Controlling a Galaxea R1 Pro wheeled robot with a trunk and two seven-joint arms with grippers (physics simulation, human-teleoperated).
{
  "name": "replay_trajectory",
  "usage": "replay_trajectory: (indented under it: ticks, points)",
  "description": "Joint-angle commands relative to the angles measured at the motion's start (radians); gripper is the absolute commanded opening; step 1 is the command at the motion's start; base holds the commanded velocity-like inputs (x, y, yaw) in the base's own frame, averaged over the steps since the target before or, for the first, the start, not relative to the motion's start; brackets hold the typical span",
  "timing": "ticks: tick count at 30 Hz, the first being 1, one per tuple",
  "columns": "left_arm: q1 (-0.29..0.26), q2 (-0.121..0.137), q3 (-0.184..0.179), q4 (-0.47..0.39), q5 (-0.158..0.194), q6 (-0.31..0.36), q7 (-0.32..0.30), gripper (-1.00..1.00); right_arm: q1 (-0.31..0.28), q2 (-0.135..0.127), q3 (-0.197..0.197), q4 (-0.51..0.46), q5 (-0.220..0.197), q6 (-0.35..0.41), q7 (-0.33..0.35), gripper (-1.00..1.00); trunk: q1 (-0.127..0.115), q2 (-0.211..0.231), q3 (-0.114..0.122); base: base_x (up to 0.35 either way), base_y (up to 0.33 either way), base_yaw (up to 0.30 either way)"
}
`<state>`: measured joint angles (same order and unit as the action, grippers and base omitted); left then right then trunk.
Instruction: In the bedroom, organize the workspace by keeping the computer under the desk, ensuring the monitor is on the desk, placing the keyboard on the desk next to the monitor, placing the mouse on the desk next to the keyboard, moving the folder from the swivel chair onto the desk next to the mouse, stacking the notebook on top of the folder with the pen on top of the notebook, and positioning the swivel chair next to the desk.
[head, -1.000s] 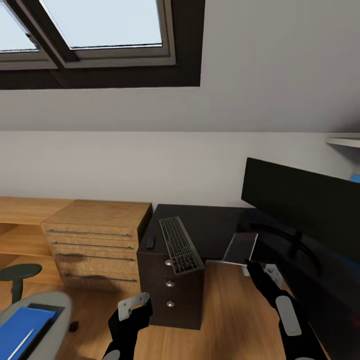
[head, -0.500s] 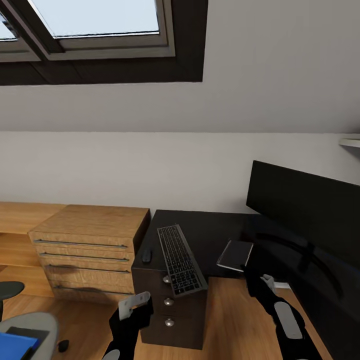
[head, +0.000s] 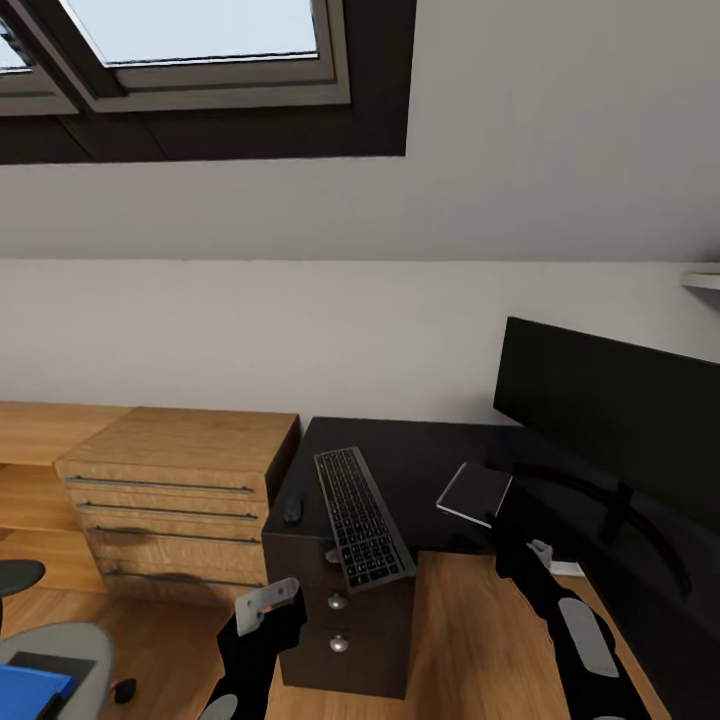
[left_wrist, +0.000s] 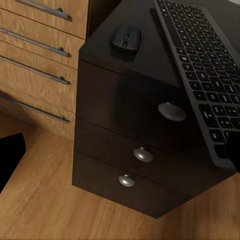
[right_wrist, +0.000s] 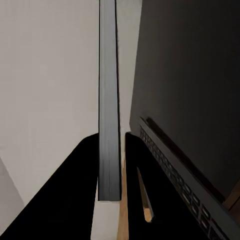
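Right gripper (right_wrist: 110, 165) has the notebook (head: 476, 493) pinched edge-on between its closed fingers, held over the desk (head: 420, 460) beside the monitor (head: 610, 410) — probably parked there (the folder (head: 30, 690) sits on the swivel chair (head: 70, 645)). Left gripper (head: 266, 606) — empty.

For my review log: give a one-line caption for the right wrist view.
Right gripper jaws clamp the thin grey notebook edge-on, with the keyboard on the black desk beside it.
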<state>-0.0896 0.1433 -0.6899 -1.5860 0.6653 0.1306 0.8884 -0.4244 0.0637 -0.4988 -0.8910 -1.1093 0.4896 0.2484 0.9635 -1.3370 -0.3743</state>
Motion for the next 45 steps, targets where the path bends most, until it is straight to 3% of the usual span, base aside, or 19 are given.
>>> replay_trajectory:
  ticks: [1, 15, 24, 33, 37, 45]
  points:
    - [-0.002, 0.001, -0.002, -0.002, 0.002, 0.006, 0.007, 1.00, -0.001, 0.000, -0.005, -0.004, 0.000, 0.009, 0.002, -1.00, 0.004, -0.008, -0.004, 0.000, 0.000, 0.000]
    - [-0.001, 0.001, -0.002, -0.002, 0.002, 0.005, 0.007, 1.00, 0.002, -0.008, -0.002, -0.033, 0.025, 0.012, 0.007, -1.00, 0.058, -0.106, -0.048, 0.000, 0.000, 0.000]
    - [-0.001, 0.001, 0.004, -0.001, 0.002, 0.006, 0.007, 1.00, 0.031, -0.007, -0.003, -0.132, 0.057, 0.011, 0.009, -1.00, 0.092, -0.169, -0.077, 0.000, 0.000, 0.000]
    - [-0.002, 0.002, 0.005, -0.002, 0.002, 0.004, 0.007, 1.00, 0.034, -0.001, -0.003, -0.141, 0.060, 0.007, 0.006, -1.00, 0.127, -0.232, -0.105, 0.000, 0.000, 0.000]
    - [-0.001, 0.002, 0.029, -0.003, 0.002, 0.003, 0.007, 1.00, 0.035, -0.001, -0.003, -0.141, 0.061, 0.006, 0.005, -1.00, 0.142, -0.260, -0.117, 0.000, 0.000, 0.000]
    - [-0.001, 0.002, 0.035, -0.003, 0.003, 0.003, 0.007, 1.00, 0.035, -0.001, -0.003, -0.132, 0.060, 0.006, 0.004, -1.00, 0.173, -0.316, -0.142, 0.000, 0.000, 0.000]
